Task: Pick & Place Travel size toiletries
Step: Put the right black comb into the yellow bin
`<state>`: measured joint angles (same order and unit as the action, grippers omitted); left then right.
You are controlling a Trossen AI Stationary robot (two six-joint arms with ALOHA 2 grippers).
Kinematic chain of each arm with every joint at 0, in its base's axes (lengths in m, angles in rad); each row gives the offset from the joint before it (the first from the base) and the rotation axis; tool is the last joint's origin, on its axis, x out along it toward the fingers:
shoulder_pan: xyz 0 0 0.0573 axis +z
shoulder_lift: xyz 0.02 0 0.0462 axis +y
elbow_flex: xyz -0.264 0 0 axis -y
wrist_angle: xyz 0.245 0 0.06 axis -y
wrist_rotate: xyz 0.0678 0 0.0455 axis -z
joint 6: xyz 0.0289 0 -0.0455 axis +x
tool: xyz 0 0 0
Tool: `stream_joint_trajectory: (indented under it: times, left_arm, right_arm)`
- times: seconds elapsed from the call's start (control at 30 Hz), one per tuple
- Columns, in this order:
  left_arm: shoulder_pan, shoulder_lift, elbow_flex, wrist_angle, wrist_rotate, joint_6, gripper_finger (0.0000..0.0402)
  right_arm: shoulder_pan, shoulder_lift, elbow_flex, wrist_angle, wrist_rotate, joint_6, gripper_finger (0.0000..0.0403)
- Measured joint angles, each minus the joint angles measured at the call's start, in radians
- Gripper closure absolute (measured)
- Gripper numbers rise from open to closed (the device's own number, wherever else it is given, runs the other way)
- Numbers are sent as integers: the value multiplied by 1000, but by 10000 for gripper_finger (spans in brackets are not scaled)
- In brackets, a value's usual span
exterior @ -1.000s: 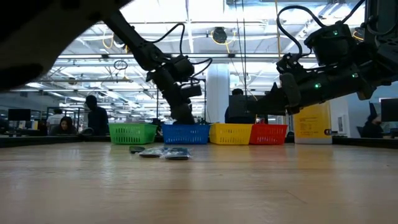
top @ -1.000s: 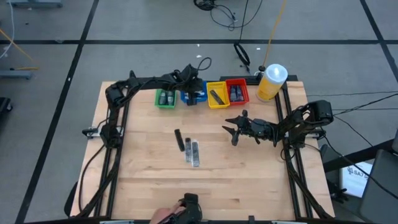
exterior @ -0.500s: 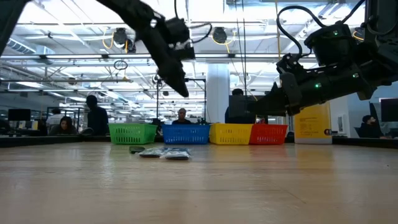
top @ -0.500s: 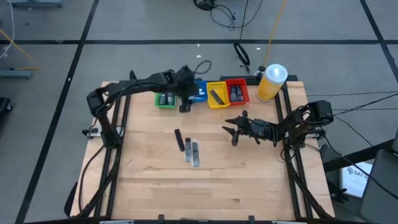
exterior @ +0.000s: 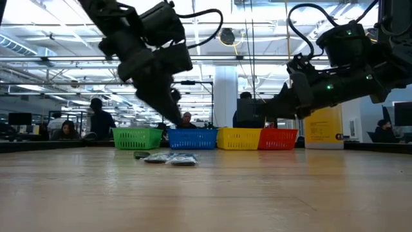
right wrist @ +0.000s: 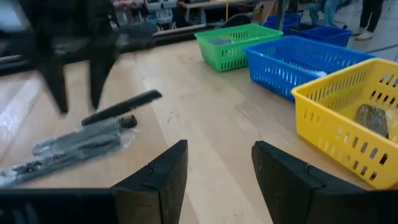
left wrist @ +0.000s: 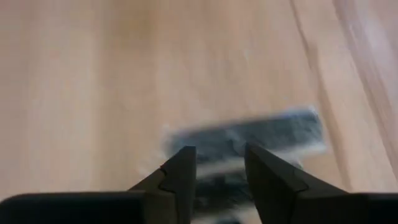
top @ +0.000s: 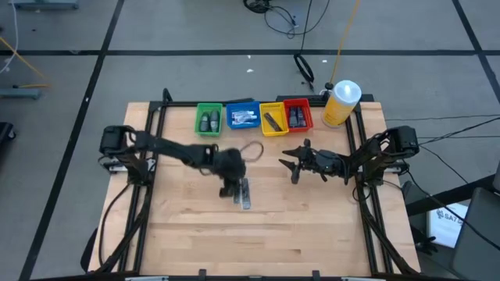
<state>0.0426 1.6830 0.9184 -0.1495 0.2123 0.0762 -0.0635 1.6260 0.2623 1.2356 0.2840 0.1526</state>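
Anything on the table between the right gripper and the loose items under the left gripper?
No. In the high view, only bare wood lies between the right gripper and the loose items under the left gripper.

Four bins [top: 253, 117] line the far edge of the desk [top: 312, 222] with a big bottle [top: 341, 104] at their right end, while three toiletries [top: 244, 193] lie side by side mid-desk under the left claw [top: 229, 190].

Two dark jointed arms trailing looped black cables.
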Motion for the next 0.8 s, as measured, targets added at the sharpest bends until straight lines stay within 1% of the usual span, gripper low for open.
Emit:
stream_joint_trajectory:
  times: [0.07,0.13,0.3,0.4,0.47,0.57,0.63,0.73,0.8]
  left_arm:
    - [-45,31,-1,3,-48,-17,284]
    - [-73,66,2,39,-84,-31,301]
    - [-95,170,3,178,-80,-34,350]
    - [-89,230,6,321,-82,-15,379]
    - [-75,271,4,466,-92,-11,395]
    - [-51,312,9,697,-105,-36,393]
    - [-40,306,33,782,-107,-32,385]
    - [-29,269,56,756,-111,0,377]
    - [-19,247,68,703,-131,8,377]
  right_arm:
    - [0,0,0,21,0,-3,232]
    - [0,0,0,37,0,-6,232]
    - [0,0,0,43,0,-10,232]
    - [0,0,0,47,0,-11,232]
    - [0,0,0,47,0,-11,232]
    - [0,0,0,45,0,-11,232]
    - [0,0,0,37,1,-12,232]
    - [0,0,0,23,-14,-12,232]
    - [-1,0,0,-13,-111,-19,232]
